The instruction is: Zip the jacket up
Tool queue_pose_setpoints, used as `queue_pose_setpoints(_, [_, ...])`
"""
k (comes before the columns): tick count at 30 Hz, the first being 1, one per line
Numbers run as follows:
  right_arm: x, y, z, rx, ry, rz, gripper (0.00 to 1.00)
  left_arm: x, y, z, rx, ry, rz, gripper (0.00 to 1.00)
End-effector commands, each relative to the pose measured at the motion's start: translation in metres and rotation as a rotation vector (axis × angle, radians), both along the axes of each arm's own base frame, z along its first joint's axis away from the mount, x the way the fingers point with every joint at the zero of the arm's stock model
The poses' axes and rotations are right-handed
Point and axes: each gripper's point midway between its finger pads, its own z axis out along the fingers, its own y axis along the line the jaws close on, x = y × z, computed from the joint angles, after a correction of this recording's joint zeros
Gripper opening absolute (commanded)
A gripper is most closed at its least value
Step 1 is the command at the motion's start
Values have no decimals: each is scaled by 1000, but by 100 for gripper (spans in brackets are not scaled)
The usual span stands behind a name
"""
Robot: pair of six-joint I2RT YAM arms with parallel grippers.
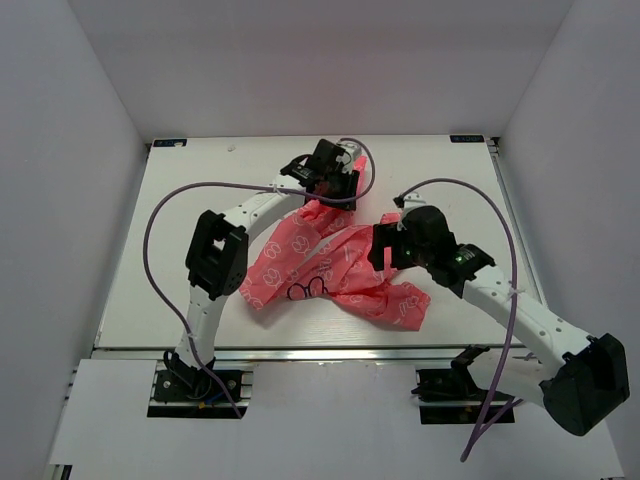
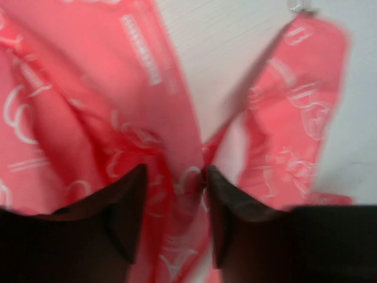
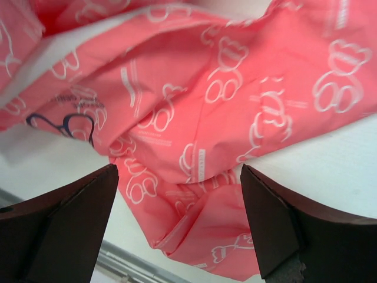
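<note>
The coral-pink jacket [image 1: 320,265] with its white print lies crumpled in the middle of the white table. A dark-blue emblem [image 1: 305,290] [image 3: 65,124] shows on its near side. My left gripper [image 1: 322,195] is at the jacket's far end. In the left wrist view its jaws [image 2: 175,174] stand partly apart with a fold of the jacket [image 2: 88,106] between them, and the picture is blurred. A small silvery piece [image 2: 297,7] sits at the tip of one front edge. My right gripper [image 1: 374,250] [image 3: 179,171] hangs wide open over the jacket [image 3: 224,106], holding nothing.
White walls enclose the table [image 1: 200,300] at the back and both sides. Purple cables [image 1: 150,230] loop above both arms. A metal rail [image 1: 330,355] runs along the table's near edge, close to the jacket's near hem [image 3: 194,247].
</note>
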Motion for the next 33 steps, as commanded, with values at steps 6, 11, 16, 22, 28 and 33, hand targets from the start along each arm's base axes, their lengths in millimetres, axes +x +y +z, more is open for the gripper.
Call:
queue_pose_setpoints(6, [45,-6,57,-5,-190,-82,89,8,58,-14,176,-32,203,0])
queue_pose_setpoints(11, [95,5,48,-54,-152,-87,89,-9,104,-11,209,-53,371,0])
queue_pose_setpoints(16, [130,50,47,-10,-74,243,89,-18,169,3,160,-49,583,0])
queue_pose_setpoints(22, [111,84,31,-83,-384,818,89,-29,216,2,95,-15,653,0])
queue_pose_setpoints(28, [119,109,26,-158,-469,1022,89,-27,223,3,108,-14,656,0])
queue_pose_setpoints(33, [121,139,-4,-219,-432,1144,89,-23,225,2,108,-7,659,0])
